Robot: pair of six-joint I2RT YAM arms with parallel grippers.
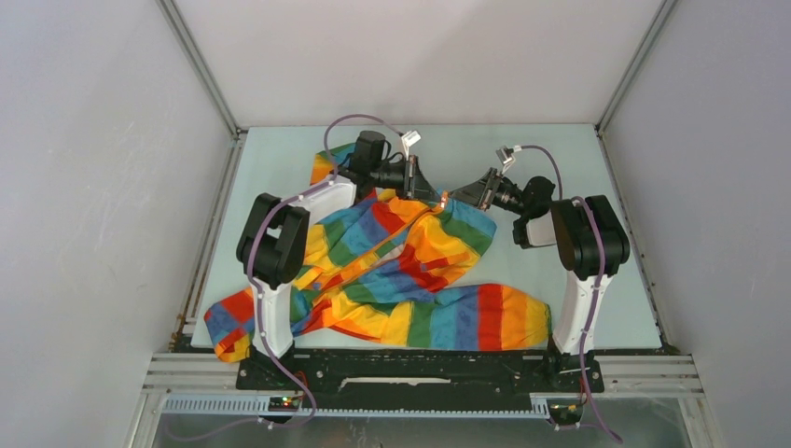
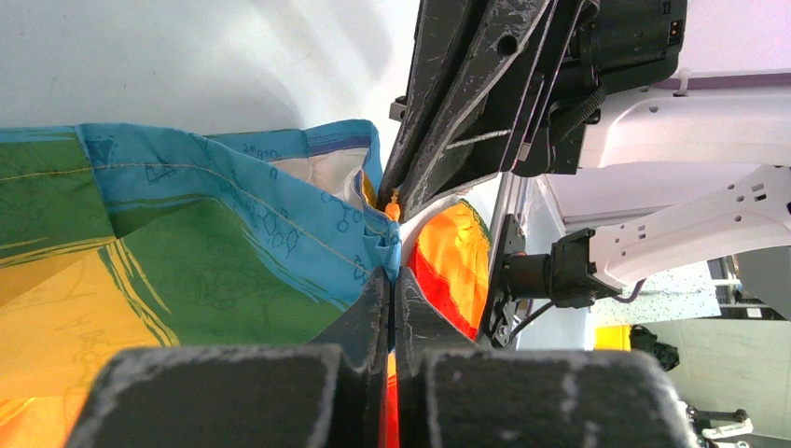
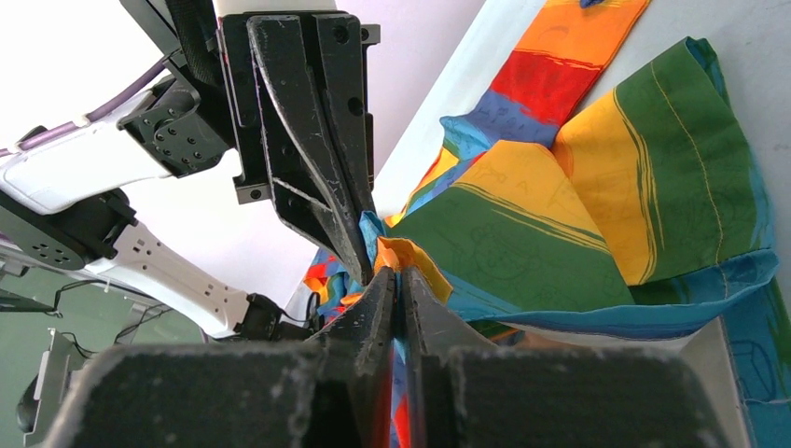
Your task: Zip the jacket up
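Note:
The rainbow-striped jacket [image 1: 401, 271] lies crumpled across the table, one sleeve stretched toward the front right. Both grippers meet at its raised far edge. My left gripper [image 1: 431, 191] is shut on a fold of the blue edge in the left wrist view [image 2: 392, 278]. My right gripper [image 1: 459, 196] is shut on the orange zipper strip [image 3: 410, 254] right next to it [image 3: 398, 277]. Each gripper's black fingers show close in the other's view, the right one's fingers [image 2: 466, 112] and the left one's fingers [image 3: 317, 140]. A small orange zipper piece [image 2: 395, 203] sits between the two. The zipper teeth themselves are hidden in the folds.
The pale table [image 1: 560, 159] is boxed in by white walls on three sides with metal frame posts [image 1: 201, 75]. A sleeve end [image 1: 228, 327] hangs over the front left edge. Both arm bases stand at the near edge.

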